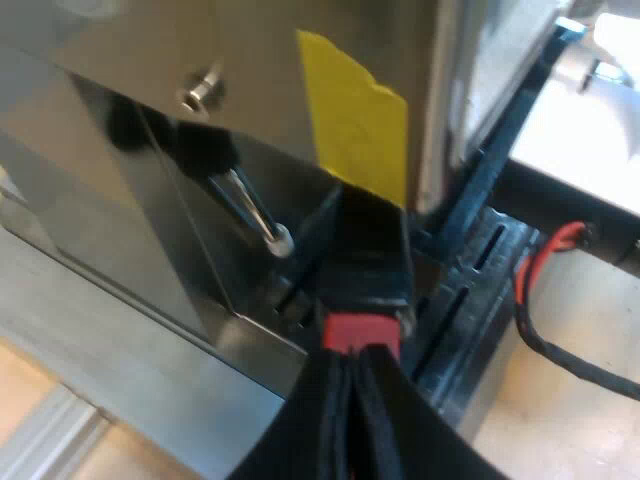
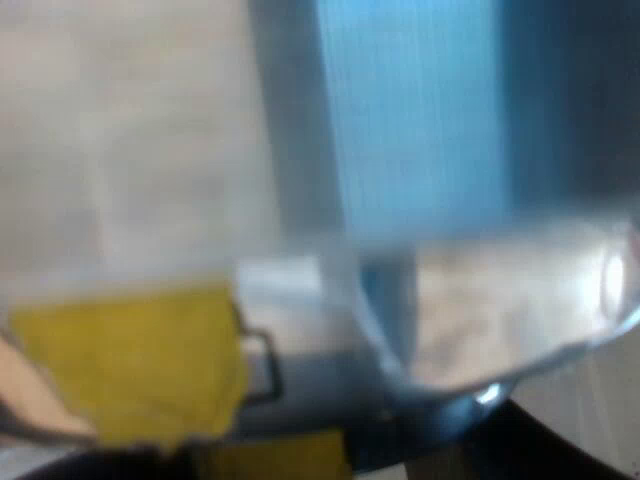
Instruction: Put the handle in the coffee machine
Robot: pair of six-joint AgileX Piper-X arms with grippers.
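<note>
We have the left end effector (image 1: 355,400) shut and empty by the handle's red end, at the espresso machine (image 1: 150,60) front; we cannot tell the right end effector's (image 2: 330,470) state.

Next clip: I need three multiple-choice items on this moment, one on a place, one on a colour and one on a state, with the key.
1. Where is the dark handle with the red end?
A. inside a mug
B. at the shiny metal espresso machine's front
C. on the bean hopper

2. What colour is the paper tag stuck on the machine?
A. yellow
B. green
C. white

3. How is the left claw?
A. wide open, holding nothing
B. shut, holding nothing
C. shut on a tamper

Key: B, the handle reaches in under the machine's front; A, the tag is plainly yellow; B, its black fingers are shut with nothing between them.
</note>
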